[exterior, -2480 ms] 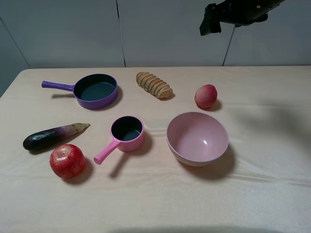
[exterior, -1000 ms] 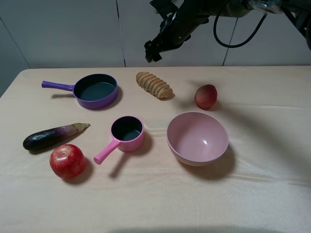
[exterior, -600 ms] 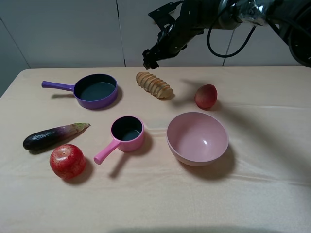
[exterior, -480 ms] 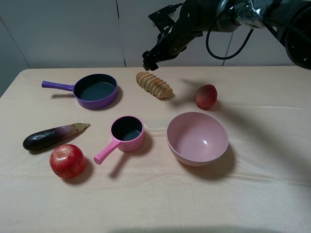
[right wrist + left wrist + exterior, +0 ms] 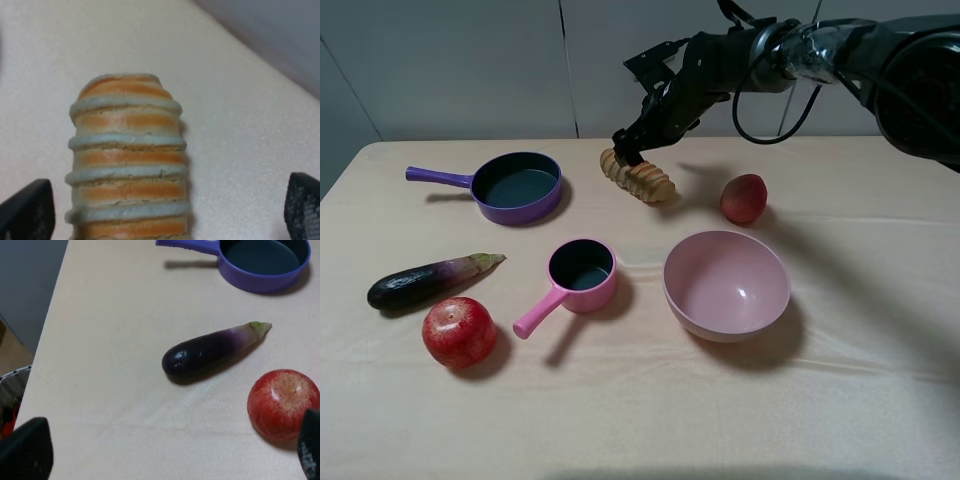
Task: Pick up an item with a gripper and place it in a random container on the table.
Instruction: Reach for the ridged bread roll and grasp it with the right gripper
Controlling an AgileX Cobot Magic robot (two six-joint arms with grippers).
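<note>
right gripper [image 5: 625,151] straddles bread roll [image 5: 646,181], maybe touching; red fruit [image 5: 744,197] near, pan [image 5: 516,212] apart

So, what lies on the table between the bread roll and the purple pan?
Nothing: the exterior high view shows only bare table between bread roll and purple pan.

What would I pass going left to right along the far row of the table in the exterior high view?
purple frying pan → ridged bread roll → reddish peach
</note>
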